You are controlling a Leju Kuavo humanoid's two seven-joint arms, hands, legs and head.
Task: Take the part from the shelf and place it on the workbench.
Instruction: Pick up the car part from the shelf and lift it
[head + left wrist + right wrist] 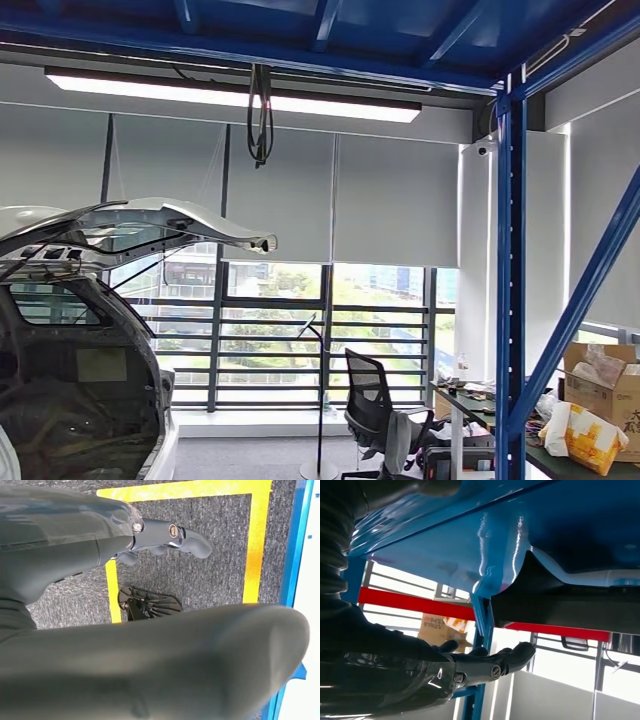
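Observation:
My right hand [486, 662] reaches out flat beneath the blue shelf deck [471, 545], fingers stretched and nothing in them. Above it a long dark shape [565, 605] lies under the deck; I cannot tell whether it is the part. A red shelf beam [414, 602] and a blue post [482, 630] stand behind the hand. My left hand [166, 537] hangs over grey carpet [211, 575] marked with yellow tape [253, 545], fingers straight and holding nothing. In the head view the blue shelf upright [511, 280] rises at the right.
A car with its tailgate raised [75, 400] stands at the left. An office chair [373, 405] and a cluttered desk [460, 395] are ahead by the windows. A cardboard box [607, 380] and a yellow-white bag [585, 437] lie on a dark surface [558, 467] behind the upright.

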